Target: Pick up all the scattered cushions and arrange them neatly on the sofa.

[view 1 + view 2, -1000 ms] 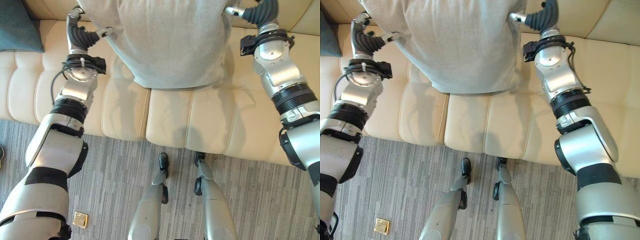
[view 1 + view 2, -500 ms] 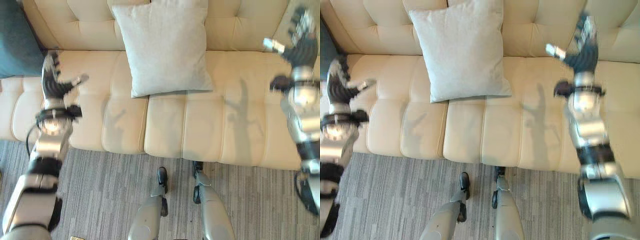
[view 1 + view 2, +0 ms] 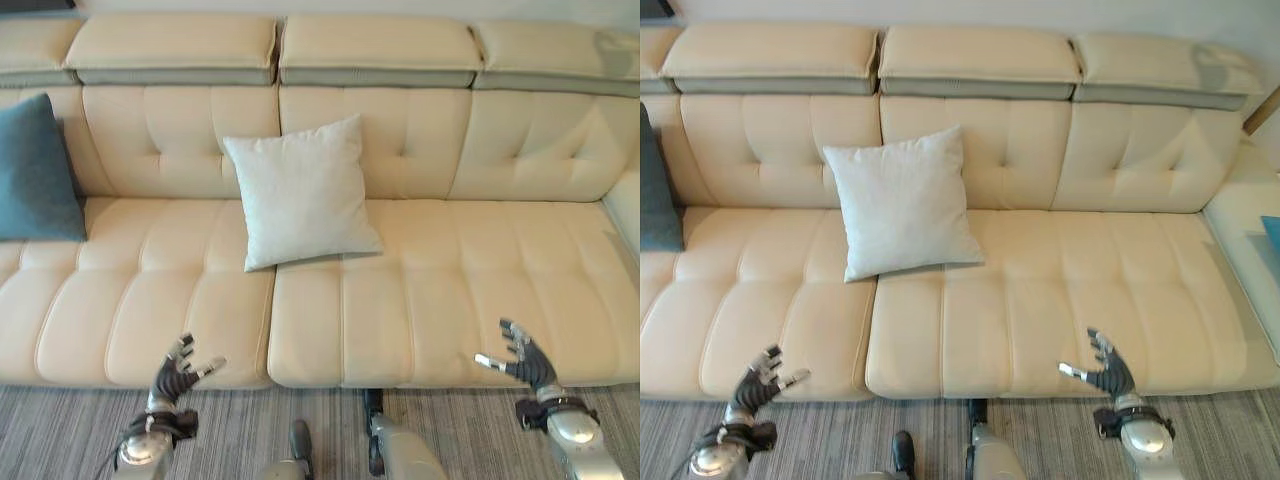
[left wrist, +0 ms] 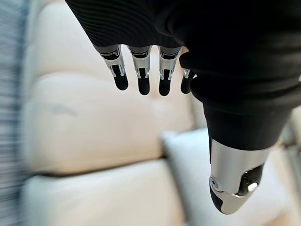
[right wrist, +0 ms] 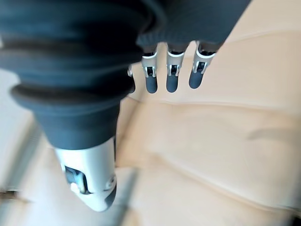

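A light grey cushion [image 3: 302, 188] leans upright against the backrest of the cream sofa [image 3: 450, 260], just left of its middle. A teal cushion [image 3: 35, 170] stands at the sofa's far left. My left hand [image 3: 176, 373] hovers low at the seat's front edge, left of centre, fingers spread and empty. My right hand [image 3: 522, 360] is at the front edge on the right, also spread and empty. In the wrist views the left hand's fingers [image 4: 141, 75] and the right hand's fingers [image 5: 171, 75] point straight over the seat.
Grey striped carpet [image 3: 70, 430] runs along the sofa's front. The sofa's right end turns into a side section [image 3: 1240, 220] with a blue thing [image 3: 1272, 232] at the edge of view. The seat right of the grey cushion is bare.
Both hands have let go of the grey cushion and drawn back down to the seat's front edge. The camera has pulled back, showing more of the sofa. The cushion stays against the backrest.
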`<state>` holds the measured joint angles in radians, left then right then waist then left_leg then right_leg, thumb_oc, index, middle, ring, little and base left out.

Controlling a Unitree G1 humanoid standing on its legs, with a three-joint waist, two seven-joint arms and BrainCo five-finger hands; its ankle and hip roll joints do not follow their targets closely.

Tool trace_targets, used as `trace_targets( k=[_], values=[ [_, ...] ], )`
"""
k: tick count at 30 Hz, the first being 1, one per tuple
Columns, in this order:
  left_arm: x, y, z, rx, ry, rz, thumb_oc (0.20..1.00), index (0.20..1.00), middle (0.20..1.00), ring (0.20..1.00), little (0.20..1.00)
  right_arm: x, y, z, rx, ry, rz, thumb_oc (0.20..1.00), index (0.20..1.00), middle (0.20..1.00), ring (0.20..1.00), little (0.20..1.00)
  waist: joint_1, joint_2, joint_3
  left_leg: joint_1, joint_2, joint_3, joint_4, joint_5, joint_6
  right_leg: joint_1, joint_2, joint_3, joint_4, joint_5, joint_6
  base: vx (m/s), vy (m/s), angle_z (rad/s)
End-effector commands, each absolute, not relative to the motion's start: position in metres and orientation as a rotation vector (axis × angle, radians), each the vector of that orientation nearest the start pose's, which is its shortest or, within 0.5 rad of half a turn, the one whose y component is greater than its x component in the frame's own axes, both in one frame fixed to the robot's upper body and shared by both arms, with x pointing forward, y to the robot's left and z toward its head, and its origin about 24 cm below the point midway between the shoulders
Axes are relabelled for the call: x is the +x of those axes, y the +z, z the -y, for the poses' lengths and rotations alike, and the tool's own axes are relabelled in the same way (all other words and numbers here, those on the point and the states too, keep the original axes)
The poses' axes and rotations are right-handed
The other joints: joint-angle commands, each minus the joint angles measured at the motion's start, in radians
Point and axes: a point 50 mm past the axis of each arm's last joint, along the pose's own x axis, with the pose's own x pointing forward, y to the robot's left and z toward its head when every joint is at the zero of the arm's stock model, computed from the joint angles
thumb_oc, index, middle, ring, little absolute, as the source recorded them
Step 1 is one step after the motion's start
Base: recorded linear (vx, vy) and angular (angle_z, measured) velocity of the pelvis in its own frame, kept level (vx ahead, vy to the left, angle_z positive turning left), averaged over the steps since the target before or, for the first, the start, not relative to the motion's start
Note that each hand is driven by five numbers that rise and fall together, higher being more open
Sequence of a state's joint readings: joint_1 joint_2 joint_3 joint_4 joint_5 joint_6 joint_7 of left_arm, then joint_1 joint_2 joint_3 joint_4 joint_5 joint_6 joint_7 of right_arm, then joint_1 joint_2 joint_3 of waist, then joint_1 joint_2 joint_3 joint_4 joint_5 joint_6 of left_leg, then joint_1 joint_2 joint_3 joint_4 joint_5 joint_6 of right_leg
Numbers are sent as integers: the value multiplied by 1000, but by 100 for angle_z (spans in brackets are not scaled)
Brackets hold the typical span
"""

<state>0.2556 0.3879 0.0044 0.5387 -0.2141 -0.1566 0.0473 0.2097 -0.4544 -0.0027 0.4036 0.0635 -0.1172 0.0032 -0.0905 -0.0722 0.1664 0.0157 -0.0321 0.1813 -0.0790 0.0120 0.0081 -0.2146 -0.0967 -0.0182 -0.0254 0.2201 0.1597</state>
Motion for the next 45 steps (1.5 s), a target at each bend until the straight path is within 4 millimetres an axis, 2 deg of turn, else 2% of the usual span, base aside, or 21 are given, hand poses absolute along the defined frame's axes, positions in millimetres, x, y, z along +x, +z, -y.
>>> trace_targets(
  k=[1,3,4,8,12,13,16,18,22,23,28,33,34,35,36,37,38,40,41,44,45],
  values=[
    [153,-69,-287,308,194,-556,1000,1000,1000,1000,1000,190,-45,265,-433,-34,-432,1000,1000,1000,1000,1000,-8,-9,40,-32,-6,5,89,-85,-1,-67,10,-19,132,-34,73,-502,25,-47],
    [155,-67,-288,349,175,-556,1000,1000,1000,1000,1000,188,-49,262,-435,-32,-443,1000,1000,1000,1000,1000,1,-2,46,-54,12,18,93,-64,1,-66,9,-40,212,-86,54,-347,5,-31],
    [157,-65,-287,385,135,-556,1000,1000,1000,1000,1000,184,-54,261,-444,-19,-468,1000,1000,1000,1000,1000,15,9,44,-64,37,17,86,-46,3,-26,11,-59,319,-170,13,-166,-17,-29],
    [157,-66,-292,376,174,-563,1000,1000,1000,1000,1000,170,-71,262,-482,-21,-557,1000,1000,1000,1000,1000,44,15,15,-92,63,32,64,-9,-9,74,2,-73,436,-242,-1,-233,-76,-23],
    [162,-63,-288,363,187,-531,1000,1000,1000,1000,1000,168,-74,263,-465,-54,-573,1000,1000,1000,1000,1000,64,-6,10,-168,72,45,72,36,-41,163,22,-91,236,-310,-18,-228,-201,-10],
    [165,-62,-286,356,184,-520,1000,1000,1000,1000,1000,168,-75,264,-469,-58,-582,1000,1000,1000,1000,1000,65,-7,0,-225,77,44,89,69,-57,183,59,-41,126,-336,-46,-178,-134,9],
    [170,-61,-281,352,175,-505,1000,1000,1000,1000,1000,170,-71,269,-473,-76,-571,1000,1000,1000,1000,1000,64,0,13,-268,83,30,122,88,-71,191,74,-26,75,-323,-61,-230,-91,-1],
    [177,-58,-276,347,163,-481,1000,1000,1000,1000,1000,175,-66,274,-494,-83,-559,1000,1000,1000,1000,1000,63,6,38,-298,58,-31,177,62,-79,165,69,-25,80,-305,-67,-342,-26,5],
    [173,-64,-269,313,147,-497,1000,1000,1000,1000,1000,176,-61,276,-476,-96,-535,1000,1000,1000,1000,1000,44,-11,29,-233,-5,-122,257,-66,-71,135,41,-10,78,-260,-58,-143,39,-20],
    [171,-68,-262,287,142,-510,1000,1000,1000,1000,1000,175,-62,274,-459,-100,-535,1000,1000,1000,1000,1000,35,-1,14,-170,-23,-186,208,-87,-60,126,59,20,82,-255,-55,-35,64,-41],
    [174,-70,-256,281,124,-515,1000,1000,1000,1000,1000,172,-67,272,-385,-153,-543,1000,1000,1000,1000,1000,-4,1,-11,-138,-22,-168,162,-82,-40,96,80,67,98,-238,-52,-15,43,-58],
    [180,-65,-261,317,124,-502,1000,1000,1000,1000,1000,187,-65,264,-324,-173,-516,1000,1000,1000,1000,1000,-12,-2,9,-97,10,-43,160,-106,-13,40,104,114,161,-219,-30,-53,36,-120],
    [182,-62,-263,325,124,-494,1000,1000,1000,1000,1000,189,-64,263,-314,-181,-512,1000,1000,1000,1000,1000,-9,0,14,-84,26,1,151,-106,-11,25,91,71,178,-217,-25,-88,-33,-164],
    [182,-58,-268,339,142,-481,1000,1000,1000,1000,1000,189,-66,260,-274,-209,-510,1000,1000,1000,1000,1000,2,12,13,-55,60,89,121,-95,-16,17,28,-115,207,-232,-30,-70,-64,-227],
    [181,-57,-267,339,138,-480,1000,1000,1000,1000,1000,190,-66,259,-263,-216,-508,1000,1000,1000,1000,1000,6,18,9,-41,76,125,108,-88,-19,22,-2,-193,208,-239,-36,-41,-59,-232],
    [181,-57,-267,339,137,-480,1000,1000,1000,1000,1000,190,-66,259,-263,-216,-508,1000,1000,1000,1000,1000,6,18,10,-39,76,126,107,-88,-19,23,-2,-193,208,-239,-36,77,-62,-216],
    [178,-57,-269,339,146,-482,1000,1000,1000,1000,1000,194,-63,255,-245,-217,-487,1000,1000,1000,1000,1000,23,31,-2,3,109,206,97,-107,-30,49,-67,-353,219,-260,-33,84,-36,-173],
    [175,-58,-268,338,141,-492,1000,1000,1000,1000,1000,194,-63,254,-243,-212,-485,1000,1000,1000,1000,1000,28,30,-6,21,118,245,99,-111,-32,66,-86,-396,209,-254,-30,96,-93,-197],
    [172,-63,-263,335,116,-514,1000,1000,1000,1000,1000,191,-62,253,-247,-206,-486,1000,1000,1000,1000,1000,13,29,-22,47,117,292,102,-123,-32,78,-88,-380,183,-241,-22,165,-157,-178],
    [175,-66,-255,338,80,-516,1000,1000,1000,1000,1000,187,-61,255,-248,-211,-484,1000,1000,1000,1000,1000,-11,34,-29,58,123,309,145,-144,-42,81,-67,-321,157,-246,-20,187,-174,-139],
    [178,-64,-247,328,45,-498,1000,1000,1000,1000,1000,185,-60,257,-250,-212,-479,1000,1000,1000,1000,1000,-28,29,-18,32,152,311,275,-162,-47,100,-50,-268,135,-258,-36,196,-241,-51]
  ],
)
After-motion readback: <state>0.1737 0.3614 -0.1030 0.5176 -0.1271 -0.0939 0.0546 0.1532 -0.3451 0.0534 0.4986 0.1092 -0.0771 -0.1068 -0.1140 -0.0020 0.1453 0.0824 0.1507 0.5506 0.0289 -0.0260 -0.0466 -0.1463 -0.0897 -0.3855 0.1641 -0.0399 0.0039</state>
